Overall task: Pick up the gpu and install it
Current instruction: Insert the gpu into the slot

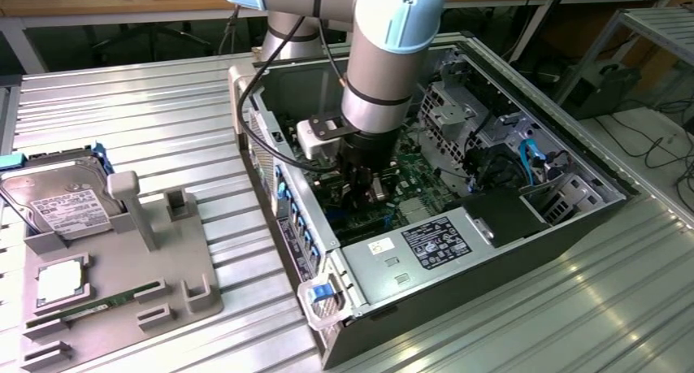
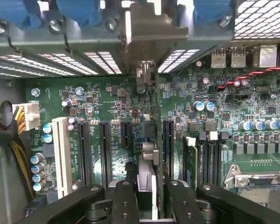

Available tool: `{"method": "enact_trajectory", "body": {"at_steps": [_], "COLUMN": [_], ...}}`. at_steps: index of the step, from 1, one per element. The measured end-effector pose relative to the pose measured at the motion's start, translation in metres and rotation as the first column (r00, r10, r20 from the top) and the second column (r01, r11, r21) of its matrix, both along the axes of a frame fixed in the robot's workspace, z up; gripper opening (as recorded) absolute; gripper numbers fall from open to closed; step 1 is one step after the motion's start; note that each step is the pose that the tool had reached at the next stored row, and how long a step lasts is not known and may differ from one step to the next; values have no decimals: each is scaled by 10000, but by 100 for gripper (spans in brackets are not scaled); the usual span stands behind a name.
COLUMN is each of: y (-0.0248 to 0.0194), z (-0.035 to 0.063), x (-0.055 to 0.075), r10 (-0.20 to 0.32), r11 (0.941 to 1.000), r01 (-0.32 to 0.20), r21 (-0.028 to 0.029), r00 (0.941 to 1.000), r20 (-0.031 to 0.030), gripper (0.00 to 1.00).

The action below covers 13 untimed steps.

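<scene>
Exterior high, oblique; wrist close above motherboard [image 2: 107, 107].

The arm [image 1: 379, 72] reaches down into the open computer case [image 1: 564, 235], filling the middle of its opening. At its 3 o'clock in the exterior view, drive cages [image 1: 461, 105] and blue cables [image 1: 529, 158] crowd the space; at 5 o'clock sits the power supply [image 1: 428, 247]. In the wrist view, the card [image 2: 147, 163] stands edge-on between the fingers [image 2: 123, 203], hemmed by black slots [image 2: 105, 149] on the motherboard [image 2: 107, 100], its bracket [image 2: 151, 28] against the rear wall.
</scene>
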State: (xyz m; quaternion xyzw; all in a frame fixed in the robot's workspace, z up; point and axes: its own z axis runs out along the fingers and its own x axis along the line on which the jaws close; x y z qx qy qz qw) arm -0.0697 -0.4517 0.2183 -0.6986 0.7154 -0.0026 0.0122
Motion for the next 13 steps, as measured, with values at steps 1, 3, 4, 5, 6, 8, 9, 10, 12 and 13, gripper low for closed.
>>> {"method": "enact_trajectory", "body": {"at_steps": [1,3,4,5,6,8,9,10,12,13], "y": [2,0,2,3,2,2,2,2,2,2], "z": [-15,-61,-69,-72,-73,-77,-77,-77,-78,-79], "x": [1,0,1,1,1,1,1,1,1,1], "r10": [-1,0,0,-1,-1,-1,-1,0,0,-1], "r11": [10000,10000,10000,10000,10000,10000,10000,10000,10000,10000], "r01": [1,0,0,1,1,1,1,0,0,1], "r21": [-4,2,-2,1,3,11,11,11,14,15], "r00": [10000,10000,10000,10000,10000,10000,10000,10000,10000,10000], "r20": [-2,0,-6,-6,-7,-2,-2,-2,-1,-1], "gripper": [28,28,28,28,28,28,28,28,28,28]}}
